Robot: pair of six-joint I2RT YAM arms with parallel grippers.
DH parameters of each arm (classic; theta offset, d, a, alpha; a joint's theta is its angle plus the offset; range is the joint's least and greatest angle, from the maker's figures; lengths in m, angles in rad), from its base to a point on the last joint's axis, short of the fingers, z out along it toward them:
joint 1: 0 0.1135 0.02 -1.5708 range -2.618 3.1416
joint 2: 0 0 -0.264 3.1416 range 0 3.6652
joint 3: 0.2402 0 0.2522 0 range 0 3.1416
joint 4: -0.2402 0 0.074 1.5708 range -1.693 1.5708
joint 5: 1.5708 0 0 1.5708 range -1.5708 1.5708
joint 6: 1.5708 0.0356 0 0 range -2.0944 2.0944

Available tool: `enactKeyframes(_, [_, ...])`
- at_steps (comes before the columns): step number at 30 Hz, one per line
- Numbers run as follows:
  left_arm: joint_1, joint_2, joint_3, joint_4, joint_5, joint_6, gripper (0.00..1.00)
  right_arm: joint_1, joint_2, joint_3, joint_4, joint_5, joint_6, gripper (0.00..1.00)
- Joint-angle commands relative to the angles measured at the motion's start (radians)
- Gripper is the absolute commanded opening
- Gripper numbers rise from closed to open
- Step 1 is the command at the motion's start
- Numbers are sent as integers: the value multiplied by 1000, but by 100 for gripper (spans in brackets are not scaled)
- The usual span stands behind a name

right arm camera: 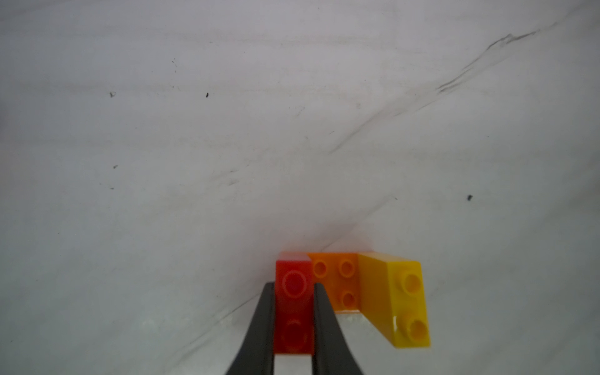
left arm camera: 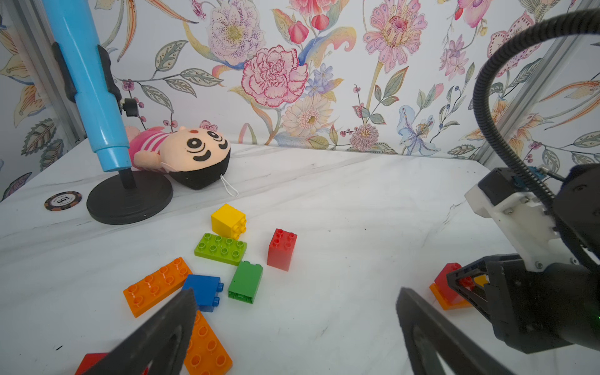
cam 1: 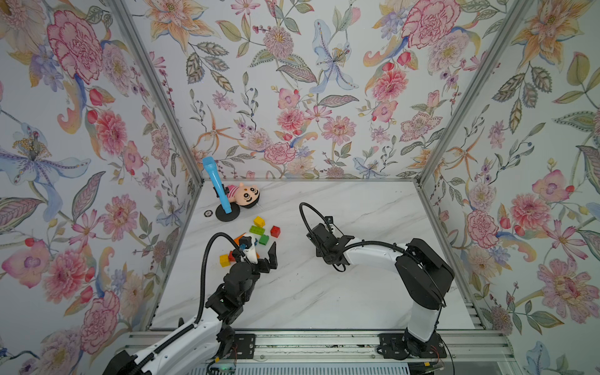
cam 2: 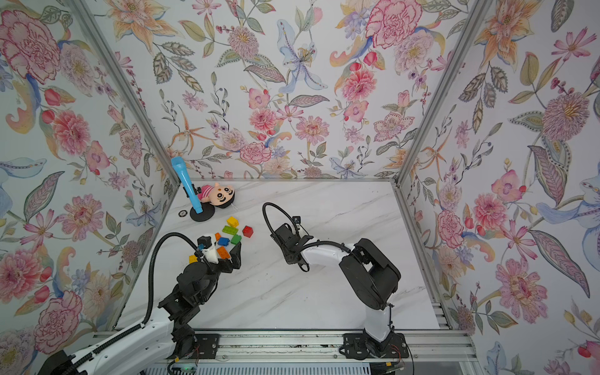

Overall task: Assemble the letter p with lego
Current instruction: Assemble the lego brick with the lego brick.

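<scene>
Red brick (right arm camera: 293,334) sits pinched between the jaws of my right tool (right arm camera: 294,285). It is studded onto an orange plate (right arm camera: 334,279) that also carries a yellow brick (right arm camera: 402,302). That small build is well apart from the doll (left arm camera: 191,152), out on the bare tabletop (left arm camera: 357,201). I cannot tell whether it rests on the surface or hangs just above it. My left tool (left arm camera: 296,292) is spread wide and empty over the loose lego (left arm camera: 220,248), which lies just in front of the doll.

My main worry is the grip. It holds only the red brick, and the yellow one hangs off to one side, so a lift or a hard press could twist the plate or pop the studs apart. On the left, the blue brick (left arm camera: 203,290), green brick (left arm camera: 245,281) and loose orange plates (left arm camera: 156,285) crowd together. A descent there may shove neighbours or catch two at once. The two tools are also near each other and could clash.

The stand (left arm camera: 130,203) beside the doll and the walls (left arm camera: 276,107) hem in that corner. Away from the doll the tabletop is bare and open.
</scene>
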Motion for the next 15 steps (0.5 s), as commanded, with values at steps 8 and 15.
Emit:
enactKeyframes(8, [12, 7, -12, 27, -22, 15, 99, -14, -16, -23, 28, -10, -15, 0])
enactKeyframes(15, [13, 0, -12, 27, -24, 15, 99, -15, -2, -28, 28, -5, -14, 0])
